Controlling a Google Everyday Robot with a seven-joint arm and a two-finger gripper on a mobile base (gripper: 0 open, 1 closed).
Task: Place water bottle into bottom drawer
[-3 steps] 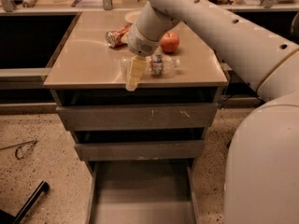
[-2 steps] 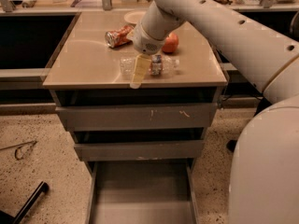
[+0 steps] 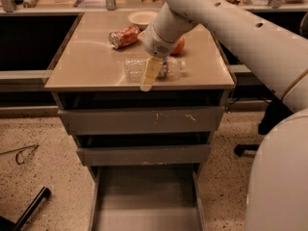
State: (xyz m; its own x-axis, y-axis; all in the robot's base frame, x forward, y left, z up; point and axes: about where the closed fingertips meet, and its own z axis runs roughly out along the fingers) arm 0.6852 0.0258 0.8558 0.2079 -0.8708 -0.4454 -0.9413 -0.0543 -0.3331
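Note:
The water bottle (image 3: 174,67) lies on its side near the front edge of the cabinet top (image 3: 86,66), clear with a dark band. My gripper (image 3: 149,74) reaches down from the right and sits right at the bottle's middle, its pale tip in front of the bottle. The bottom drawer (image 3: 144,201) is pulled out at floor level, with a plain grey floor and nothing in it.
A crushed red can (image 3: 124,36), an orange fruit (image 3: 179,46) and a white bowl (image 3: 143,18) sit behind the bottle. Two upper drawers (image 3: 144,121) are slightly out. My white body (image 3: 279,177) fills the right. A black bar (image 3: 29,208) lies on the floor at left.
My gripper has shifted slightly to the right along the bottle. The bottle has not moved.

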